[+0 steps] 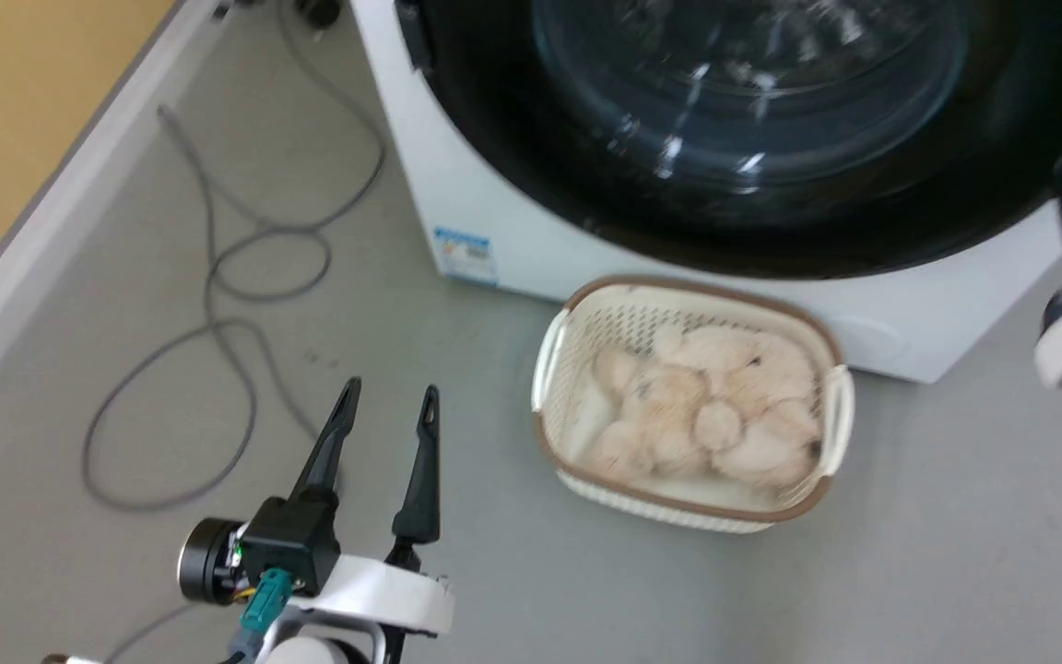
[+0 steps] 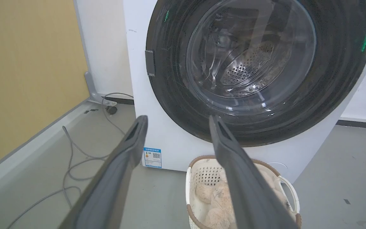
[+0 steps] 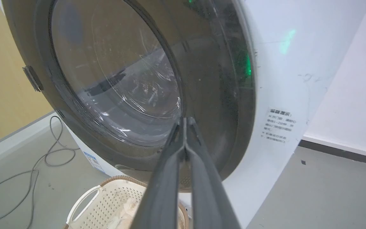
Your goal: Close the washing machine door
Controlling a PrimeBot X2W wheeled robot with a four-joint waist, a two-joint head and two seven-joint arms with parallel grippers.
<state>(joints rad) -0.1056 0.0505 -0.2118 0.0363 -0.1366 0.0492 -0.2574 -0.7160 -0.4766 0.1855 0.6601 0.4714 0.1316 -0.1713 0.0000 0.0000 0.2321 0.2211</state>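
The washing machine (image 2: 138, 79) stands on a grey floor (image 1: 909, 516). The washing machine door (image 2: 338, 79), a round black disc with a clear glass window, lies flat against the machine's front.

Left gripper (image 1: 390, 395): high over the floor, left of the basket (image 1: 632, 318) and well apart from the door. Its fingers are spread wide and hold nothing.

Right gripper (image 3: 183, 120): fingers pressed together, empty. The tips sit before the door's black ring, just beside the edge of the glass. Contact cannot be told.

The basket, holding plush toys (image 1: 706, 406), sits on the floor just in front of the machine, below the door. A grey cable (image 1: 265, 298) lies looped on the floor to the left.
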